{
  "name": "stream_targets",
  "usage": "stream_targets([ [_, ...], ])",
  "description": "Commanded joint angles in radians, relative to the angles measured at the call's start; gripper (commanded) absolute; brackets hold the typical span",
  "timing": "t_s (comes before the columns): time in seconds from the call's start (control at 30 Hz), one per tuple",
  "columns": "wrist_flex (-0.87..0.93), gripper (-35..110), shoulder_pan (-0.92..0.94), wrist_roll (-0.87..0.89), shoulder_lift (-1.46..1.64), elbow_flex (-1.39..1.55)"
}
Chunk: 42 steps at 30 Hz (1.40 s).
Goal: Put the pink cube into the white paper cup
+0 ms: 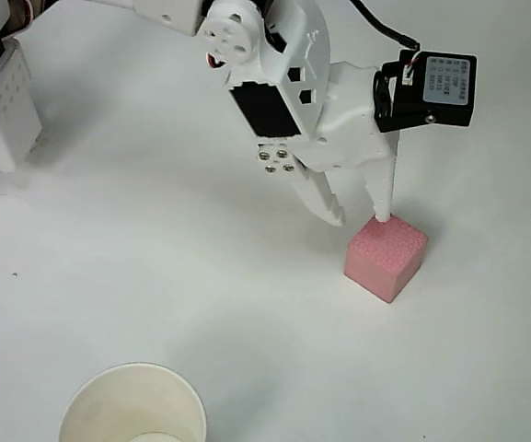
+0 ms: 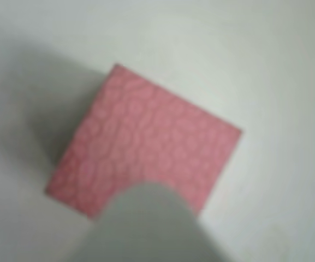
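Your gripper (image 1: 364, 219) stood open, one fingertip touching the cube (image 1: 386, 257); the cup (image 1: 134, 408) sat well apart

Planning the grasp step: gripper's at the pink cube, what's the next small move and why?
Probably shift the gripper sideways to centre it over the pink cube, then lower. The jaws are open, but one fingertip sits at the cube's top edge, the other beside it, not straddling.
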Motion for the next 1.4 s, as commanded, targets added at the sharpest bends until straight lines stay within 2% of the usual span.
stream_targets([
  [0.0, 0.003, 28, -0.02, -0.018, 0.023, -0.114],
  [0.03, 0.003, 31, -0.021, -0.02, 0.014, -0.127],
  [0.3, 0.003, 31, -0.031, -0.034, -0.075, -0.236],
  [1.37, 0.003, 42, -0.02, -0.063, -0.252, -0.394],
])
